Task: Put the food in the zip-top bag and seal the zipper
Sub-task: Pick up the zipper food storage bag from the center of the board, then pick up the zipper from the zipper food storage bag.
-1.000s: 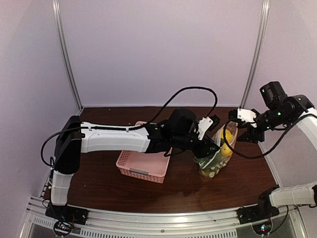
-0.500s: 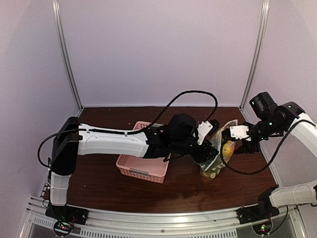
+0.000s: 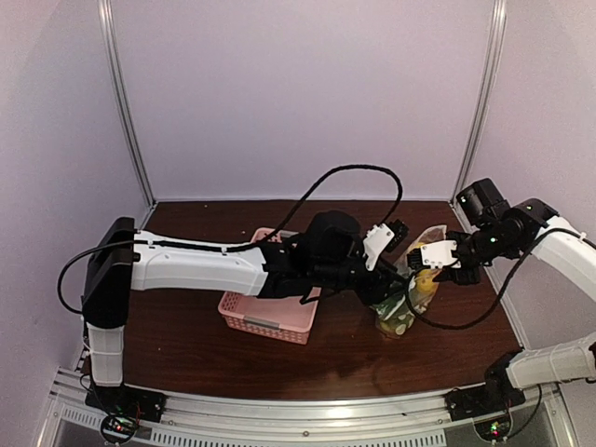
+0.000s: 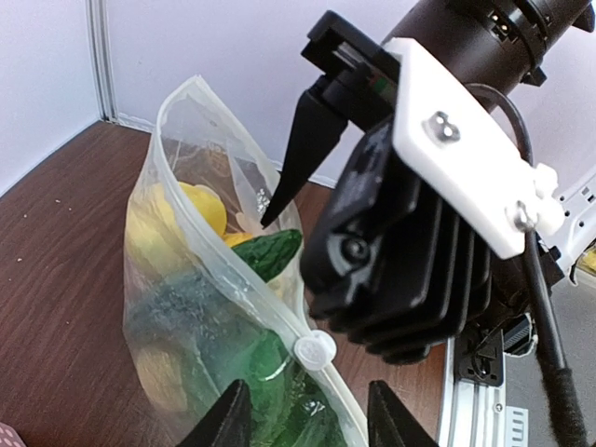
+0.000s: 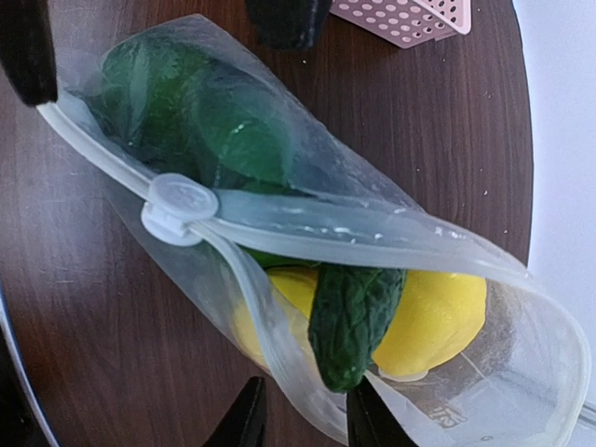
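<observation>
The surface (image 3: 233, 363) is a dark brown wood-grain tabletop with a slight sheen. Two things rest directly on it. A pink lattice plastic basket (image 3: 268, 324), rectangular and shallow, sits a little left of centre, flat on its base. To its right, near but not touching, a clear flexible zip-top bag (image 3: 399, 322) printed with white dots stands on its bottom with its mouth upward. It is filled with toy food, yellow and green. Bare wood shows all around both things.

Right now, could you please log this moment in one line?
phase: sealing | clear white-dotted plastic zip-top bag: toy food inside, mouth partly open | left hand, right hand: straddling mouth edge
</observation>
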You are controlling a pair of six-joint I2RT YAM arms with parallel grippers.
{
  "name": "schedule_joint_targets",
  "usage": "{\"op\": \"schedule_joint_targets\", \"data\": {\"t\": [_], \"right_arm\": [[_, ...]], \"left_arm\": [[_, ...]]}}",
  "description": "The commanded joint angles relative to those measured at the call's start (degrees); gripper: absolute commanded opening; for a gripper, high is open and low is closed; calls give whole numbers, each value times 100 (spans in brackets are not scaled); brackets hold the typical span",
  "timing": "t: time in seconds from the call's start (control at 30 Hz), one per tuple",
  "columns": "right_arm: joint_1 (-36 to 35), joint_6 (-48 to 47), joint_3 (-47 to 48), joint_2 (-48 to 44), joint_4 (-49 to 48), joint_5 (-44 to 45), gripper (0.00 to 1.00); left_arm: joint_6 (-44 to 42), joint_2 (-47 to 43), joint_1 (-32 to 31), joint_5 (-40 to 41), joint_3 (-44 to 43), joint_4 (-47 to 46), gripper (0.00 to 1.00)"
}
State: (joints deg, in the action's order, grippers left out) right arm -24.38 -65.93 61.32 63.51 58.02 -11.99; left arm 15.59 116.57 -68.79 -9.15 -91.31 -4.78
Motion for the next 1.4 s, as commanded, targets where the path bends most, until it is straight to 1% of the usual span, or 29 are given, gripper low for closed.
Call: {"op": "schedule_joint_targets", "data": {"t": [0.0,0.1,0.2,0.43,0.5,0.63,0.73,0.83,0.93,1.07,1.13,1.23,1.37], "right_arm": [[-65,19,24,9,-148,164,22],[-83,163,301,-60,28,-36,7],[-107,380,695,-99,306,-354,2],[-240,920,973,-159,488,-670,0],[-254,977,966,-163,494,-724,0],[-295,1004,865,-203,467,-735,0],[-321,1058,803,-263,466,-787,0],[-351,1110,822,-318,491,-876,0],[-382,1135,829,-364,524,-932,0],[-422,1186,786,-365,510,-928,0],[-447,1214,775,-365,493,-926,0],[-473,1251,764,-361,471,-918,0],[-505,1295,725,-352,425,-905,0]], "left_arm": [[-33,-119,-1,-163,-197,-199,43],[-250,-118,-2,-284,-267,-84,43],[-432,-110,-1,-294,-350,51,43],[-478,50,33,-282,-753,433,44],[-470,104,45,-213,-831,624,44],[-378,112,118,-122,-828,694,44],[-541,28,170,-182,-843,778,45],[-789,5,365,-690,-959,982,49],[-1123,28,571,-1072,-1036,1177,50],[-1454,325,762,-2130,-1289,1535,49],[-1499,499,764,-2483,-1537,1780,49],[-1492,652,763,-2777,-1670,1837,47],[-1325,820,763,-2907,-1899,1806,42]]}}
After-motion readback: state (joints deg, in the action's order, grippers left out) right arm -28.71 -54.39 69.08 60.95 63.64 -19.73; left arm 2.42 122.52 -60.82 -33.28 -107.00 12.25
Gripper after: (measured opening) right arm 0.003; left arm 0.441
